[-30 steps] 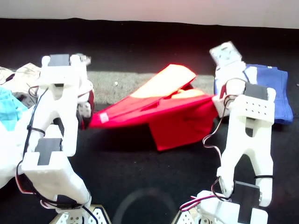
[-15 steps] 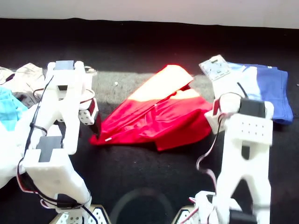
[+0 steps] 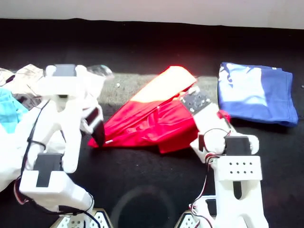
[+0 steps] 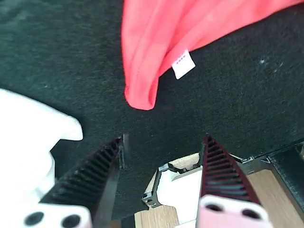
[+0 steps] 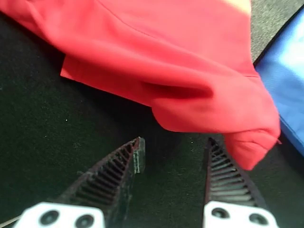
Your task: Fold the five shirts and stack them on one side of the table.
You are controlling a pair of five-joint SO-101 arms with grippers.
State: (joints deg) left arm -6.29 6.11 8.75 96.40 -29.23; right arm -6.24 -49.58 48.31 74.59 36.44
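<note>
Nearest the viewer, two white arms rise from the 6 o'clock edge of the black tabletop (image 3: pixel 142 42). The left gripper (image 4: pixel 164 142) hangs low at 8 o'clock, fingers wide and empty, just short of the pointed end of the red shirt (image 3: pixel 156 118), where a small white tag (image 4: pixel 182 64) shows. The right gripper (image 5: pixel 174 142), fingers also wide and empty, hovers tilted down beside the shirt's 4 o'clock corner. Partly folded, the red shirt lies mid-table, long axis running 8 to 2 o'clock, one arm near each end. Farther back, a folded blue shirt (image 3: pixel 256 92) rests at 2 o'clock and a pile of unfolded shirts (image 3: pixel 12 102) at 9 o'clock
</note>
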